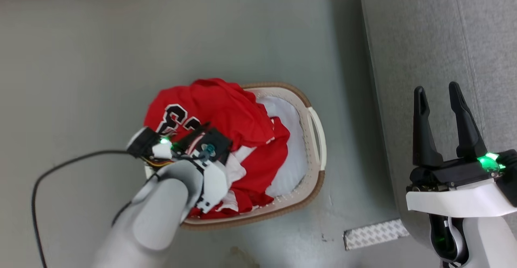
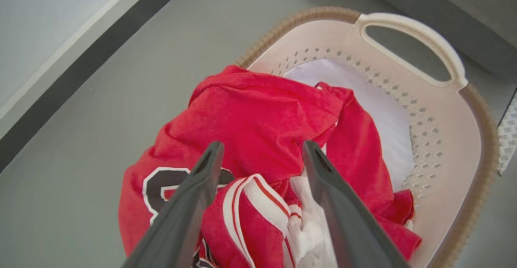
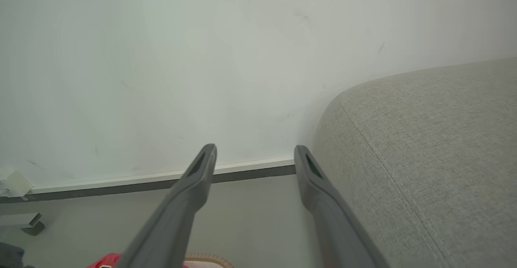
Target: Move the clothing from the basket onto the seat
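Observation:
The basket (image 1: 320,135), cream with a brown rim, stands on the grey floor and holds the red clothing (image 1: 230,110), heaped toward its left side. A jersey with black white-outlined numbers (image 1: 177,119) lies on top and spills over the left rim. My left gripper (image 2: 262,146) hangs open just above the red clothing (image 2: 262,110), its fingers (image 2: 202,179) straddling a white-striped fold and gripping nothing. The basket (image 2: 452,110) shows its white liner (image 2: 363,90) on the right. My right gripper (image 1: 437,88) stands open and empty over the edge of the grey seat (image 1: 436,29).
A black cable (image 1: 60,167) loops from my left arm through the air left of the basket. A patterned white strip (image 1: 375,233) lies on the floor by the seat's base. In the right wrist view the seat (image 3: 436,146) meets a pale wall with a dark baseboard (image 3: 242,173).

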Robot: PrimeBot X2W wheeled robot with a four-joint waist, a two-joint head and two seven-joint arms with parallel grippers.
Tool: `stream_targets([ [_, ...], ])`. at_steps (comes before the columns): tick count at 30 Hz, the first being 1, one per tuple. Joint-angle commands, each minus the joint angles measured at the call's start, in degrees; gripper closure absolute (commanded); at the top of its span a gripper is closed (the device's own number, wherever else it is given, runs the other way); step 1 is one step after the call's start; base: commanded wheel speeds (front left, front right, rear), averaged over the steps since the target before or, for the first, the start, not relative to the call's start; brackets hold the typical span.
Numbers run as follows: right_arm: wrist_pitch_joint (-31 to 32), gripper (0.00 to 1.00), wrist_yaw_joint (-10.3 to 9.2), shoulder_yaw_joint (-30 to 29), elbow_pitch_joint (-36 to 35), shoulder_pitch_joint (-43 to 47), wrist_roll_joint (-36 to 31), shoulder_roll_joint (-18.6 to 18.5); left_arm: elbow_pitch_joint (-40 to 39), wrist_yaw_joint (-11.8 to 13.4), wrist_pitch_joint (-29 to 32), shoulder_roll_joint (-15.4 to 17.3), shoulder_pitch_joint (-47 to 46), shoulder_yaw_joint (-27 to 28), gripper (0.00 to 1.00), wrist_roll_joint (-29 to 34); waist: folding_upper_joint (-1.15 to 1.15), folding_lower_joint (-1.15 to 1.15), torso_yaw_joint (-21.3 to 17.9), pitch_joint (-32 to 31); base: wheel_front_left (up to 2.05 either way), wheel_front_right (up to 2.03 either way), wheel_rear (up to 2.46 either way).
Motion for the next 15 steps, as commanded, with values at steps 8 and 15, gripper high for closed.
stream_targets([
  [8,0.04,0.0,-0.12,0.97,-2.66,-1.3,1.91,-0.13,8.78,1.63,6.12,3.01,-5.81,-1.08,0.0,2.83,0.0,-0.02,-3.05,6.1,0.0,0.0,0.0],
  [15,0.04,0.0,-0.12,1.48,-3.84,-2.19,2.27,-0.12,12.19,2.45,6.54,4.13,-8.67,-1.29,0.0,2.91,0.0,-0.02,-3.38,8.89,0.0,0.0,0.0],
])
